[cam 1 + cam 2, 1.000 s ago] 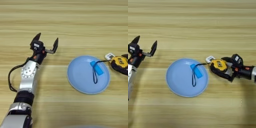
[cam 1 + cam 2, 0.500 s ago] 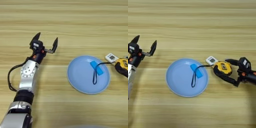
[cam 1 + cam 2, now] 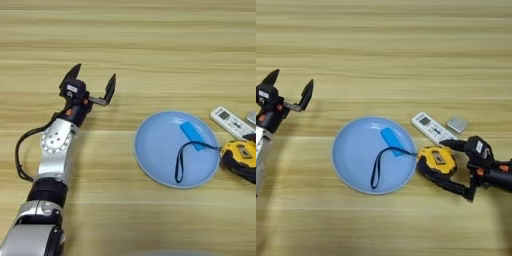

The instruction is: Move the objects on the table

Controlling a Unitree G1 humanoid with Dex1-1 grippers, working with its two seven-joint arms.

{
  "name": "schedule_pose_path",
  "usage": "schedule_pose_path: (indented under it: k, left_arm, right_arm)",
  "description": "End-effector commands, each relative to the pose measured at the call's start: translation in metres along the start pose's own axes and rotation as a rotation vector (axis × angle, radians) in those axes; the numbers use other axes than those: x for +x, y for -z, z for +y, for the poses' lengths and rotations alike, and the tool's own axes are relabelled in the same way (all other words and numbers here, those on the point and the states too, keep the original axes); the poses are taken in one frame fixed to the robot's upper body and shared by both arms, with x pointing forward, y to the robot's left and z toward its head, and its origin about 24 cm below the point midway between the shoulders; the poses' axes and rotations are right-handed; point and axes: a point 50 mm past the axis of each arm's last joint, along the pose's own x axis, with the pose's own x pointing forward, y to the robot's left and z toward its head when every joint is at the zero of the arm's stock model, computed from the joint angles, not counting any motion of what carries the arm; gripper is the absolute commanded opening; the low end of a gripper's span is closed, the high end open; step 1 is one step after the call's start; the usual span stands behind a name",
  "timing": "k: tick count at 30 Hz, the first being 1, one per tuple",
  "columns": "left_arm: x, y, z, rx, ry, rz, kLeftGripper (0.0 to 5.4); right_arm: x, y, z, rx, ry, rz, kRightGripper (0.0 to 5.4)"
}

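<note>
The right gripper (image 3: 442,162) has drawn the tape measure (image 3: 435,157) a little toward the robot along the worktop (image 3: 384,50) within the last second, uncovering a white remote control (image 3: 428,126) and a small grey square object (image 3: 457,124) that now lie just beyond it. Its two black fingers bracket the yellow-and-black case, one at the far right corner and one along the near edge, but are spread open, not pinching it. The case sits on the wood at the right rim of the plate (image 3: 353,150), touching it or nearly so. The dark blue wrist strap (image 3: 381,162) trails leftward across the plate in a limp loop, and a light-blue tab (image 3: 390,135) lies on the dish beside it. The plate itself has not moved. The shift suggests the tape measure is the object being moved, though where it is bound cannot be read from the scene; the loose strap will likely drag over the dish if the case travels further. The left gripper (image 3: 95,80) hovers well to the left of the plate as before, fingers spread wide and holding nothing. The tape measure's case is a rounded, blocky shell of hard plastic. The plate is a smooth, shallow, matte round with a low rim, likely to slide easily. The worktop is pale wood with long horizontal grain lines.
</note>
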Motion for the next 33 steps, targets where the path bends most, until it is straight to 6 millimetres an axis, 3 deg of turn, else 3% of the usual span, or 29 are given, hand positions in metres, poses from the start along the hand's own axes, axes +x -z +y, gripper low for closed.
schedule_pose_path:
  k: [1,11,23,30,33]
  left_arm:
    - [0.001,-0.002,0.004,0.016,0.003,-0.008,5.4]
    - [0.002,-0.003,0.006,0.019,0.004,-0.01,5.4]
    - [0.003,-0.004,0.006,0.02,0.003,-0.012,5.4]
    - [0.003,-0.004,0.006,0.021,0.003,-0.013,5.4]
    - [0.003,-0.004,0.007,0.021,0.004,-0.013,5.4]
  right_arm:
    - [-0.003,0.022,-0.001,0.023,0.02,0.091,5.22]
    - [0.004,0.038,0.003,0.06,0.008,0.096,5.22]
    - [0.012,0.036,0.003,0.052,0.0,0.071,5.22]
    - [0.018,0.025,0.005,-0.106,0.021,-0.002,5.22]
    - [0.023,0.033,0.002,-0.27,0.056,0.123,5.22]
